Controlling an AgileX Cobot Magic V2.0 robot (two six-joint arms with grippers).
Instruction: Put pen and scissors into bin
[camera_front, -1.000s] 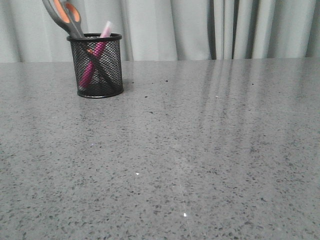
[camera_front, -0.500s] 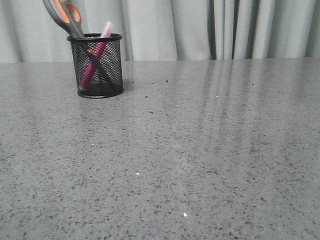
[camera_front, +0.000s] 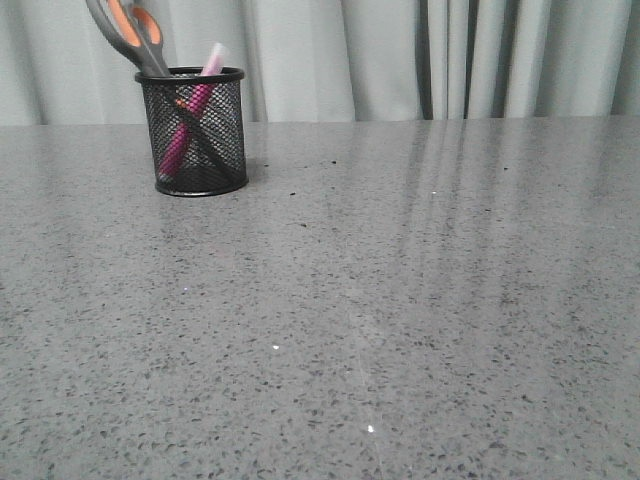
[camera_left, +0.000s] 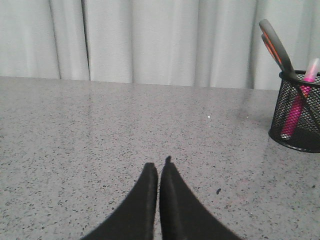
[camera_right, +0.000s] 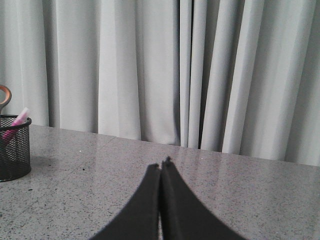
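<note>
The bin (camera_front: 197, 150), a black wire-mesh cup, stands at the far left of the table. The pink pen (camera_front: 190, 115) leans inside it, its whitish cap above the rim. The scissors (camera_front: 130, 32) stand in it blades down, grey and orange handles sticking out. The bin (camera_left: 297, 120), pen (camera_left: 297, 107) and scissors (camera_left: 275, 45) also show in the left wrist view, and the bin (camera_right: 13, 150) in the right wrist view. My left gripper (camera_left: 159, 167) is shut and empty, low over the table, well away from the bin. My right gripper (camera_right: 161, 166) is shut and empty too.
The grey speckled table (camera_front: 400, 300) stretches wide in the front view. Pale curtains (camera_front: 400, 55) hang behind its far edge. Neither arm shows in the front view.
</note>
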